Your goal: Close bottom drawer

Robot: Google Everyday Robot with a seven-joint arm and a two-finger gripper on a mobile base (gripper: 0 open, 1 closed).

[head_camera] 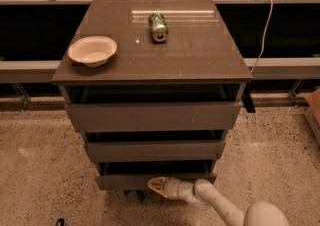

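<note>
Down low, my jaws sit at the front panel of the bottom drawer (120, 182), close to the middle of its width and level with its lower edge, their pale tan tip pointing left along the panel. Whether they are parted or pressed together I cannot tell, and I cannot tell either whether the tip is touching the panel or only just beside it. My white arm (220, 205) runs from them towards the lower right corner of the view, bending at a rounded joint above the speckled floor (40, 160). The bottom drawer is the narrowest of the three and the lowest in the grey-brown cabinet; it stands out a little, with a dark strip of its shallow box showing between its flat front and the middle drawer (155, 150) above. The middle drawer and the wide top drawer (155, 116) each show a similar dark strip over their fronts. On the cabinet's surface (200, 55) a pale bowl (92, 50) stands upright near the left edge, and a green can (158, 26) lies on its side towards the back, well apart from the bowl. A white cable (264, 30) hangs down behind the cabinet's right side.
</note>
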